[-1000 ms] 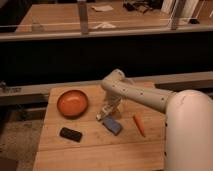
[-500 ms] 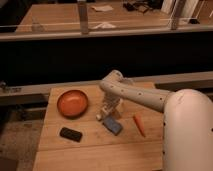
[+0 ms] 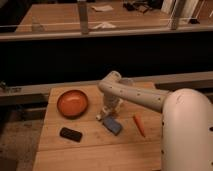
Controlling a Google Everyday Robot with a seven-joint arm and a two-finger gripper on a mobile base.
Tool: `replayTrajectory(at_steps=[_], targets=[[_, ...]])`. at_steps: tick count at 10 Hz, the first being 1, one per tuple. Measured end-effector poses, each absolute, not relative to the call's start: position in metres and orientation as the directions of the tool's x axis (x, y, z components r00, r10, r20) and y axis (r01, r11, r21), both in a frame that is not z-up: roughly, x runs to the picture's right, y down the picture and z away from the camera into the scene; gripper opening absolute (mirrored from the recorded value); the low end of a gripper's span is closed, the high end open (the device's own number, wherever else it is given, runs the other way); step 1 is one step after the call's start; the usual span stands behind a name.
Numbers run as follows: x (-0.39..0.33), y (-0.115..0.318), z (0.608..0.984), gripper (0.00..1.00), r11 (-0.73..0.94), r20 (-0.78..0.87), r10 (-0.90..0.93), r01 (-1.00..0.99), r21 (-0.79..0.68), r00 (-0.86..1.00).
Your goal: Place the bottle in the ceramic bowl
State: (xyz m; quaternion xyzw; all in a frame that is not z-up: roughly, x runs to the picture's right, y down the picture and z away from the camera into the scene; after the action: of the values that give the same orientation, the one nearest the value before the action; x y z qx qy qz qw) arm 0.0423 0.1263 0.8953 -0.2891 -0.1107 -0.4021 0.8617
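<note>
1. Nothing is placed yet: the ceramic bowl (image 3: 72, 103) is empty.
2. The bottle (image 3: 101, 117) seems to lie on the desk (image 3: 90, 152) right of the bowl, under the lowered tool (image 3: 106, 114). I cannot tell whether the tool is clamped.
3. Left to do: grasp, lift, drop in.
4. Count: one bowl, one bottle, one blue block (image 3: 113, 125), one orange item (image 3: 139, 125), one black item (image 3: 71, 134).

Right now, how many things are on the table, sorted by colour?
Orange: 2, ceramic bowl and carrot-shaped piece
Blue: 1, block
Black: 1, flat piece
White: 1, bottle, partly hidden under the hand, right of the bowl
Total: 5
</note>
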Motion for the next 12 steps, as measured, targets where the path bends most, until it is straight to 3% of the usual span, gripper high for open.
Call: replayTrajectory(at_steps=[1,3,7,12], targets=[[0.042,0.127,0.895,0.21,0.508,0.422,-0.629,0.756,-0.411,0.653],[0.041,0.126,0.894,0.06,0.506,0.422,-0.631,0.758,-0.412,0.651],[0.013,0.091,0.879,0.04,0.481,0.424,-0.656,0.778,-0.403,0.625],[-0.003,0.078,0.873,0.04,0.454,0.432,-0.681,0.804,-0.384,0.591]])
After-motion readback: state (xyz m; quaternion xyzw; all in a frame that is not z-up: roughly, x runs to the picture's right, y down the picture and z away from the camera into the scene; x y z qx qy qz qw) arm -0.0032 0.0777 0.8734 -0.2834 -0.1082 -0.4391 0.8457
